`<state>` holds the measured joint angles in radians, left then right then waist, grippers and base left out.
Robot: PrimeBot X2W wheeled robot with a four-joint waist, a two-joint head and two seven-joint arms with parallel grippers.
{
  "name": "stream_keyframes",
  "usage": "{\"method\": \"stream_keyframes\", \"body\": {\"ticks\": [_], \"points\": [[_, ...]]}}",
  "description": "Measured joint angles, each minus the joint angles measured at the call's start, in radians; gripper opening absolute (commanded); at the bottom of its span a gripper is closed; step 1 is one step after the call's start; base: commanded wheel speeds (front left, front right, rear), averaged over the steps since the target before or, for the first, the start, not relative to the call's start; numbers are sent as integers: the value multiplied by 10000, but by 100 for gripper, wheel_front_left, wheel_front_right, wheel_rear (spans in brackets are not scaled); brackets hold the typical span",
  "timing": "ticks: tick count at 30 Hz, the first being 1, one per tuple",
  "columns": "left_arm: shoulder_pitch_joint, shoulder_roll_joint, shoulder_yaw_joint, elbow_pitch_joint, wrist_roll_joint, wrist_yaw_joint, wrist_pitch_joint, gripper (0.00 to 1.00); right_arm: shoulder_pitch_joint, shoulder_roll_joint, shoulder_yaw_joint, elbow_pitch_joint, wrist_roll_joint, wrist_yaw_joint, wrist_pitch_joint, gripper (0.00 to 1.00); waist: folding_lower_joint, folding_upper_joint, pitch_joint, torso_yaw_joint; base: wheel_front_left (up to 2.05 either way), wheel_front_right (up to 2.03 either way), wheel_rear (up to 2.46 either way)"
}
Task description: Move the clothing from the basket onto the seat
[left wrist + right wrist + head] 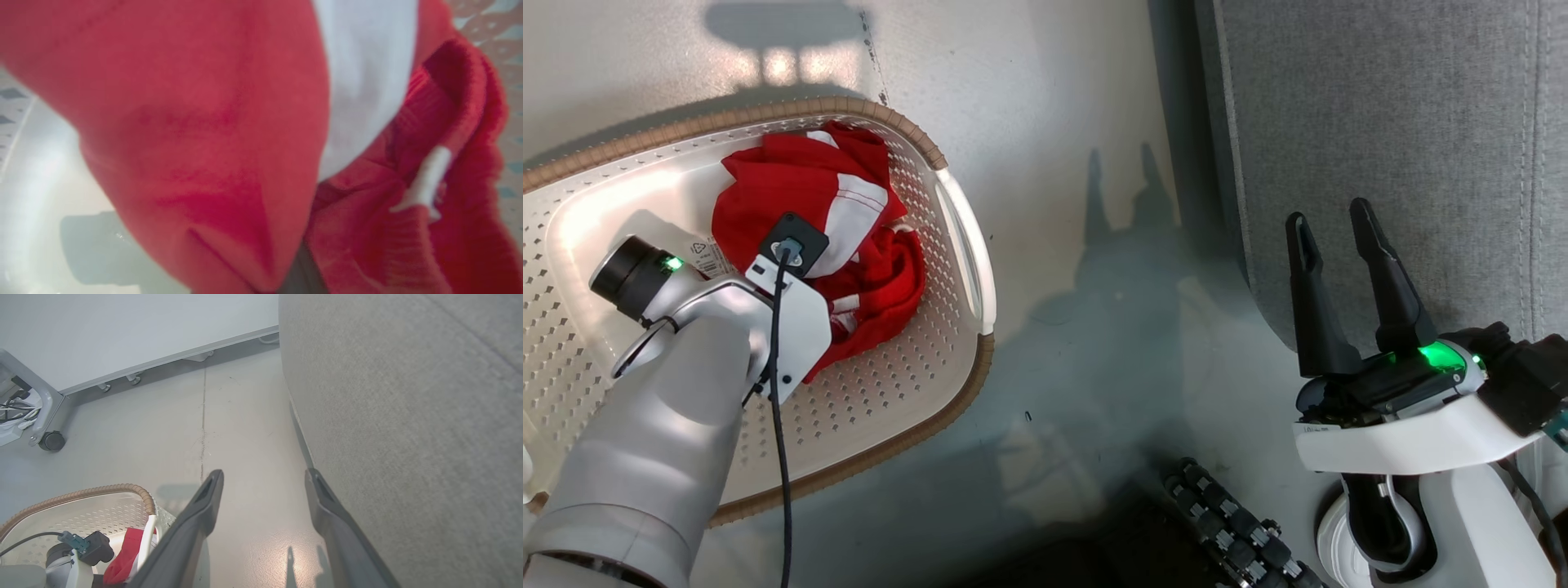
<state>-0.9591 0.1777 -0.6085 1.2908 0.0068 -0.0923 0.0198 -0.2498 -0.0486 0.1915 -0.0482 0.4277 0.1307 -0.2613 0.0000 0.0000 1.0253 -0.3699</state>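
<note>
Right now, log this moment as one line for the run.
stage: grasp | left tool: shut on clothing | clothing: in basket | right tool: open, holding nothing, beside seat

An open strip of bare floor (1078,327) runs near to far between the basket (968,253) on the left and the seat (1380,122) on the right. The basket's raised wall, the clothing (800,180) and the left arm (686,384) crowd its inside. The right gripper (1329,212), fingers spread, stands by the seat's left edge; a wheeled frame (47,404) stands far left.
</note>
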Motion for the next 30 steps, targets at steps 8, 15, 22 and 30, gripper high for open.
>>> {"method": "stream_keyframes", "body": {"ticks": [8, 15, 22, 30], "points": [[143, 230, -115, 8, -128, -117, -226, 0, -217, 0, 111, 171, 77, 0, 0, 100, 0, 0, -294, -62, 0, 0, 0], [571, -163, -123, 19, -424, -94, -579, 0, -361, 4, -92, 380, -341, 0, 0, 100, 0, 0, -934, 73, 0, 0, 0], [1156, -635, -217, 15, -619, -92, -1275, 0, -110, 17, -493, 665, -957, 0, 0, 100, 0, 0, -2156, 632, 0, 0, 0], [1604, -1083, -372, -144, -813, -44, -2591, 0, 303, -148, -980, 1133, -1465, 0, 0, 100, 0, 0, -3916, 1400, 0, 0, 0]]}}
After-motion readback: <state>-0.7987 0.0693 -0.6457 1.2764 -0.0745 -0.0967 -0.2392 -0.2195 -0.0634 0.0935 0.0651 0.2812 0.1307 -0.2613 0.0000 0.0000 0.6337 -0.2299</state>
